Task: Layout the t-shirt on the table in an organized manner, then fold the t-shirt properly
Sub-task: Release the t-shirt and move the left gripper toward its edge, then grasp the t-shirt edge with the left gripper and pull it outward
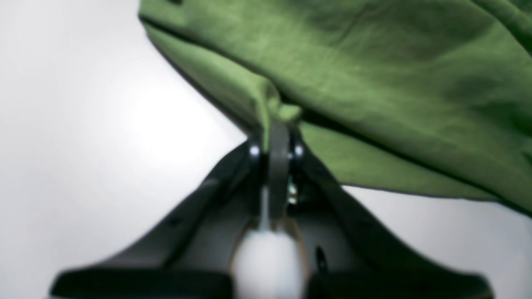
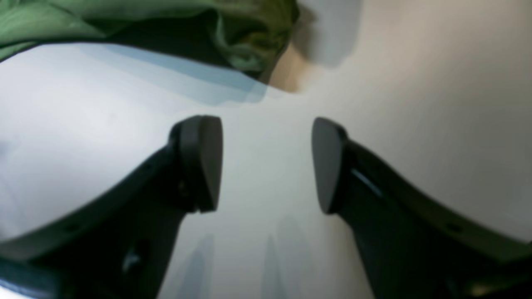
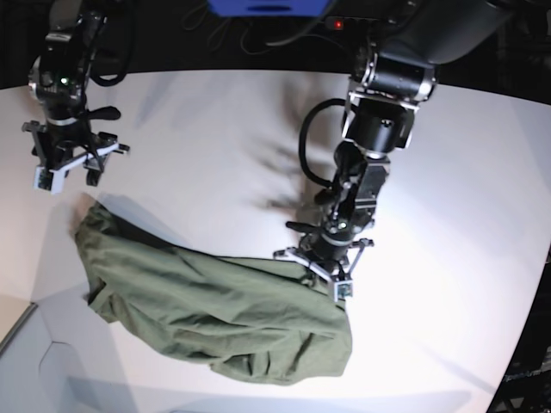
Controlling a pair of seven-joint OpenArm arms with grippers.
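Two pincers work over the white tabletop (image 3: 215,138). The olive-green t-shirt (image 3: 215,305) lies crumpled on the near part of it, its long axis running from far left to near right in the base view. The left pincer (image 1: 277,124) is clamped on a pinched fold at the shirt's far right edge, the cloth bunched between its tips. The right pincer (image 2: 266,162) hovers spread apart and empty over bare tabletop, just beyond the shirt's far left corner.

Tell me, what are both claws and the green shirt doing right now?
Left gripper shut on the t-shirt edge. Right gripper open, empty, above the table. Shirt crumpled, not laid out. Nothing in the way.
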